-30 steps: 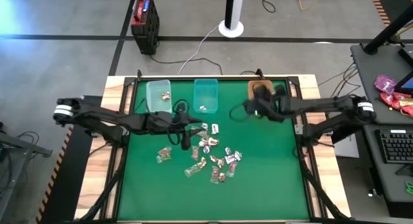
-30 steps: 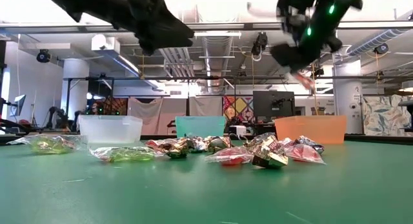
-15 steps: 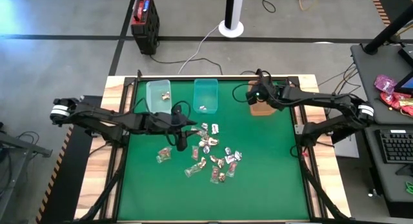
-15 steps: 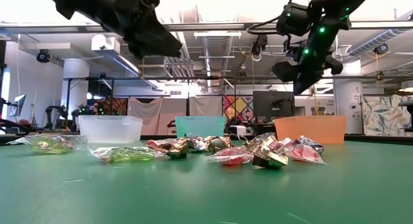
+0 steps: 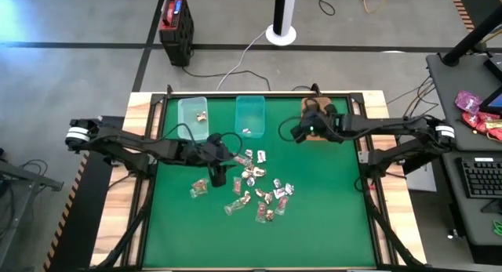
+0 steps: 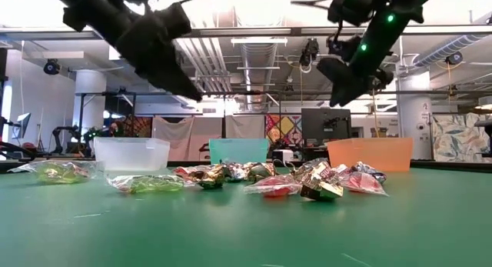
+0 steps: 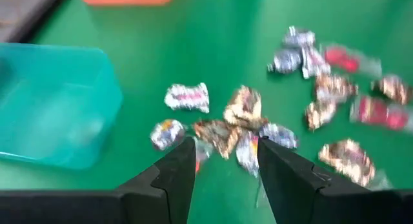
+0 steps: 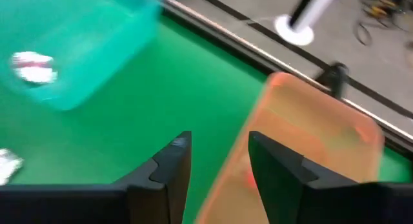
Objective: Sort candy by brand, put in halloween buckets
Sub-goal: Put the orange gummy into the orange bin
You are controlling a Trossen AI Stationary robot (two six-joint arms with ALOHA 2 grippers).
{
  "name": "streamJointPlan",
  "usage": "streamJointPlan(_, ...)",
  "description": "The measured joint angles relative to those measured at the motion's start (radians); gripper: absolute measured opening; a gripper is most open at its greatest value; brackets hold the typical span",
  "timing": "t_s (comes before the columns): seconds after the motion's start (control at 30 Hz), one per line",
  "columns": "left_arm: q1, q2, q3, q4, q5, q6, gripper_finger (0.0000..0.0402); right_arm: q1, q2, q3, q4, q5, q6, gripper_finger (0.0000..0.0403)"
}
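Orange bucket — half under arm

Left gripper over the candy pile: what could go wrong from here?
The left gripper hangs open over tightly bunched candy, so it may pinch two wrappers or scatter neighbours. The right gripper, open at the orange bin edge, might nudge that light bin as it leaves. Mixed wrappers touching in the pile could put a wrong brand in the teal bin.
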Motion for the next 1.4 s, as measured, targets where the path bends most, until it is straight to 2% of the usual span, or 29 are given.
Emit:
streamJointPlan(0.17,0.003,0.119,0.000,0.053,0.018,0.062,0.0150,0.090,0.000,0.000,0.075,0.005,-0.003,0.0166)
streamJointPlan(0.27,0.015,0.189,0.000,0.061,-0.045,0.098,0.0150,0.121,0.000,0.000,0.111,0.018,-0.017,0.0174)
streamJointPlan(0.37,0.035,0.243,0.000,0.066,-0.101,0.118,0.0150,0.133,0.001,0.000,0.127,0.020,-0.023,0.0181)
streamJointPlan(0.63,0.095,0.339,0.000,0.077,-0.102,0.119,0.0141,0.134,0.001,0.000,0.127,0.021,-0.027,0.0191)
streamJointPlan(0.77,0.103,0.356,0.001,0.092,-0.100,0.119,0.0110,0.135,0.001,0.000,0.127,0.020,-0.027,0.0192)
streamJointPlan(0.97,0.105,0.351,0.001,0.087,-0.092,0.108,0.0011,0.135,0.001,-0.005,0.127,0.021,-0.027,0.0192)
streamJointPlan(1.1,0.103,0.339,0.001,0.082,-0.078,0.089,0.0004,0.141,0.001,-0.023,0.142,0.018,-0.043,0.0192)
streamJointPlan(1.17,0.100,0.314,0.000,0.084,-0.039,0.083,0.0001,0.159,0.001,-0.051,0.206,-0.003,-0.099,0.0192)
streamJointPlan(1.23,0.099,0.274,0.000,0.110,-0.008,0.074,0.0001,0.184,0.002,-0.093,0.332,-0.067,-0.171,0.0192)
streamJointPlan(1.4,0.100,0.162,0.000,0.248,0.065,0.073,0.0000,0.250,0.007,-0.254,0.797,-0.309,-0.416,0.0192)
